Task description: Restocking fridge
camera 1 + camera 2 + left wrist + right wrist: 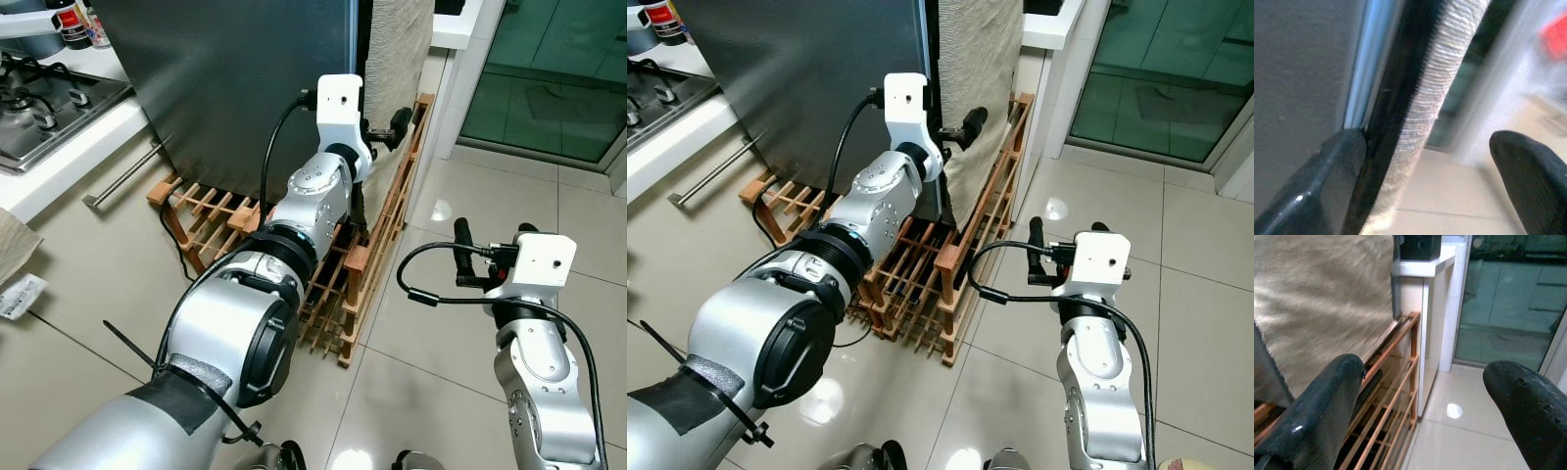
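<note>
— Where's the fridge?

— The tall dark grey steel fridge (235, 88) fills the upper centre of the head views, door closed, with a beige woven cloth (397, 69) hanging at its right edge and a low wooden slatted rack (367, 255) on the tiles beneath.

— And the left gripper (380, 132)?

— Mid-frame at the door's right edge, fingers spread wide; one finger (1327, 186) touches the dark door seam, the other is beyond the cloth.

— The right gripper (1063, 245)?

— Lower right over the pale floor tiles (470, 196), spread wide, holding nothing.
</note>
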